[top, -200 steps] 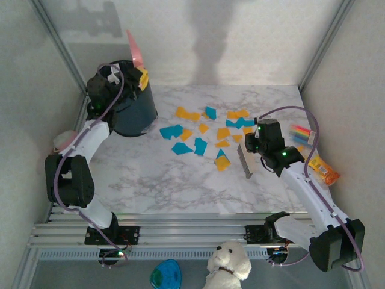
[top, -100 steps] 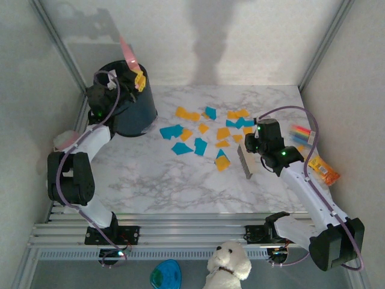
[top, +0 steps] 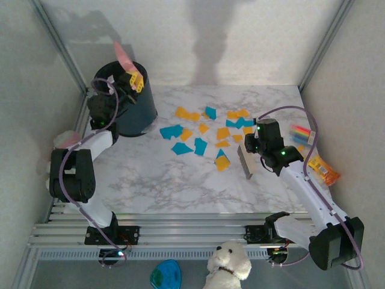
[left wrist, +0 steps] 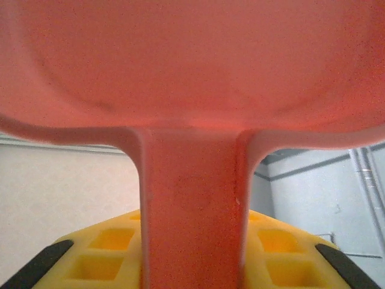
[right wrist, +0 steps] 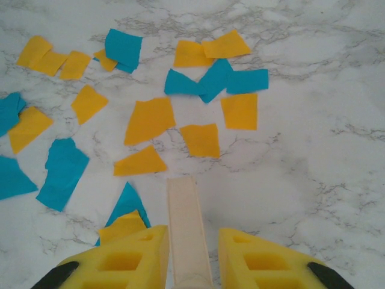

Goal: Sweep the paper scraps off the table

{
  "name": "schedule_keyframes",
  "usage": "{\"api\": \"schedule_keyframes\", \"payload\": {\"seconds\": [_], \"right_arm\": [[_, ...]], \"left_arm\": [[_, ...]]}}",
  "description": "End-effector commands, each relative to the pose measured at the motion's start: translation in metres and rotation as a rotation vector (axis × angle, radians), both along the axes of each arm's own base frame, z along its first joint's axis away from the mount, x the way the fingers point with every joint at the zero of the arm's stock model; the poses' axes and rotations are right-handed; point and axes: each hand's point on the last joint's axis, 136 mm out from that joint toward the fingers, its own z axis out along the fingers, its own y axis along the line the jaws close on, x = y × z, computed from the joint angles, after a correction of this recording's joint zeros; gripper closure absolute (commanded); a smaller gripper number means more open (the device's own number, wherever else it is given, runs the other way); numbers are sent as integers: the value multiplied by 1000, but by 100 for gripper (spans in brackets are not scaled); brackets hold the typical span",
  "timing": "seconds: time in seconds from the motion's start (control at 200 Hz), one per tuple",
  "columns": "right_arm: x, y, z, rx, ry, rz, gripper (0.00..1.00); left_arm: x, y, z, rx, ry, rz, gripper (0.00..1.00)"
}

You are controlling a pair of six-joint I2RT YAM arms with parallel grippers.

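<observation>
A white tabletop (top: 150,180) veined in grey marble sits between pale walls; the paper scraps (top: 223,133) lie flat across its far middle, small irregular pieces in orange-yellow and teal-blue, a few overlapping; the right fingers (right wrist: 135,259) clamp a cream brush (top: 245,160) by its handle just beside them; the left fingers (left wrist: 99,256) grip a pink dustpan (top: 123,54) by its handle above a black bucket (top: 137,111); print on the orange packet (top: 325,171) is too small to read.

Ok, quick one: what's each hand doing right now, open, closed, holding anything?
Left hand: closed on the handle of the pink dustpan.
Right hand: closed on the handle of the brush.
</observation>
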Motion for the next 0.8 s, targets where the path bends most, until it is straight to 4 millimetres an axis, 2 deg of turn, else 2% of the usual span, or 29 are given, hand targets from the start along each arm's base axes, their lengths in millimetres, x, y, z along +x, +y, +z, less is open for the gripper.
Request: {"api": "schedule_keyframes", "payload": {"seconds": [0.0, 0.185, 0.365, 0.501, 0.796], "right_arm": [[4, 3, 9, 17, -17, 6, 100], [5, 3, 9, 19, -16, 3, 100], [4, 3, 9, 17, -15, 5, 100], [4, 2, 8, 16, -15, 3, 100], [6, 5, 9, 31, -28, 8, 100]], "left_arm": [[-13, 8, 23, -97, -109, -10, 100], [-15, 6, 26, -93, -116, -17, 100], [-12, 1, 26, 10, -104, -1, 100], [-8, -2, 24, 157, -82, 37, 100], [-10, -2, 35, 527, -73, 116, 100]]}}
